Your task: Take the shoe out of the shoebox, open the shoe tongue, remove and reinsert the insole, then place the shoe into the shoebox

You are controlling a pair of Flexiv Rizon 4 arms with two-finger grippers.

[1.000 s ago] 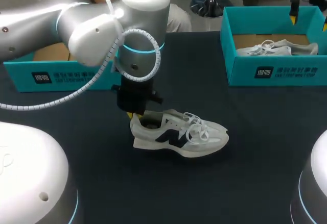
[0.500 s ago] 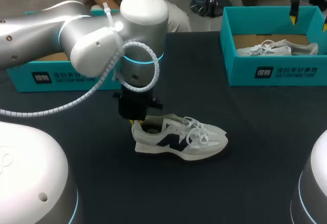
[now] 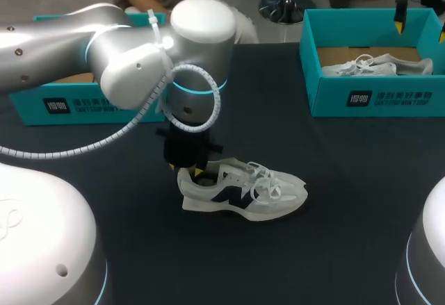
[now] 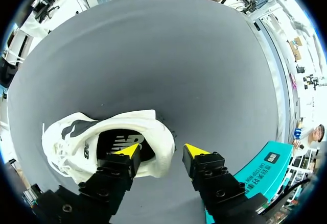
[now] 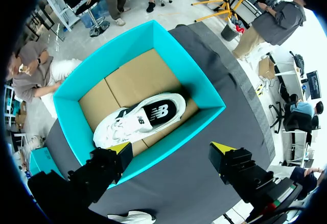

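The shoe (image 3: 240, 192) lay on its sole on the dark surface (image 3: 348, 180), toe toward the right box (image 3: 368, 100), well apart from both boxes. The left arm came in over the left box (image 3: 83, 103), and the left jaws hung over the shoe's heel. In the left wrist view they stood open astride the heel wall: one yellow finger (image 4: 127, 151) was inside the shoe's mouth over the dark insole (image 4: 115, 141), the other outside behind the heel with a gap of bare surface between it and the shoe. I could not tell whether the inner finger touched the insole. The laces were tied and lay loose over the tongue.

The right jaws were open and held nothing, hovering high above the right box, where a second shoe (image 5: 138, 119) lay on its brown floor
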